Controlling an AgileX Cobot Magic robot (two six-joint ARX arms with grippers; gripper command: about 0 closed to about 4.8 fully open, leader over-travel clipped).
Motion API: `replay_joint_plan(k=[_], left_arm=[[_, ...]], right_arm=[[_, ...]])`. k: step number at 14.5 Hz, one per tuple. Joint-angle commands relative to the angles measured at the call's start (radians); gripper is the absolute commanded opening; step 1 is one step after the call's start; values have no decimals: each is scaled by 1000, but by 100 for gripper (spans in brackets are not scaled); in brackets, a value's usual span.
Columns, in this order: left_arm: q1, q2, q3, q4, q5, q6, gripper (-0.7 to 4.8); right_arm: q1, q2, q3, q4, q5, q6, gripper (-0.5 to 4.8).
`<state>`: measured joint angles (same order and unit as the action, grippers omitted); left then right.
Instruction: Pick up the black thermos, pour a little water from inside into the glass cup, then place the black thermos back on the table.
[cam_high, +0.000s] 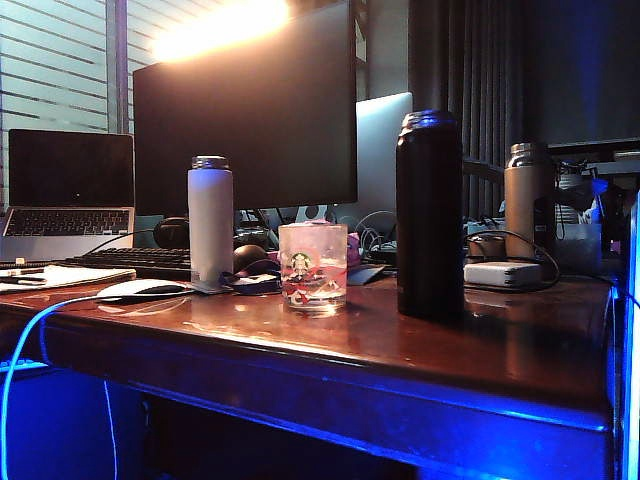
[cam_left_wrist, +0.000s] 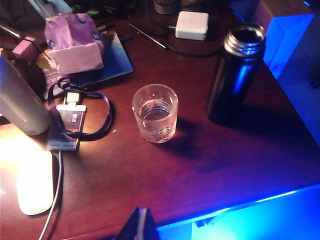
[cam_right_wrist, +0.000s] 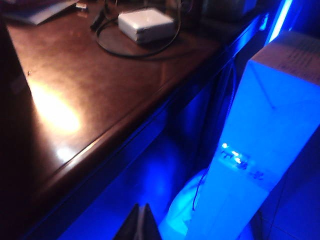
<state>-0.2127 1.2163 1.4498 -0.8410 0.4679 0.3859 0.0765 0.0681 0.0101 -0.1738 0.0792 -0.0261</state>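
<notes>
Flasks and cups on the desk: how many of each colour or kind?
Black thermos: 1
White flask: 1
Bronze-tan flask: 1
Glass cup: 1
Total: 4

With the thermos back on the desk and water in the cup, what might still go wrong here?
1. The black thermos stands uncapped beside the glass cup; a knock would spill water toward the white charger.
2. The lanyard badge and mouse lie close to the cup.
3. The right end effector, shut, hangs off the table edge; the left end effector, shut, hovers over the front edge.
</notes>
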Motion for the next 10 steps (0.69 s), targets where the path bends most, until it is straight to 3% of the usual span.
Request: replay_joint_plan(k=[1,10], left_arm=[[0,-3,3,12,4,3,-3],[0,-3,3,12,4,3,-3]], right_arm=[[-3,-38,-3,2,5,31,-4],[-11,-66,-3,10,8,30,-4]])
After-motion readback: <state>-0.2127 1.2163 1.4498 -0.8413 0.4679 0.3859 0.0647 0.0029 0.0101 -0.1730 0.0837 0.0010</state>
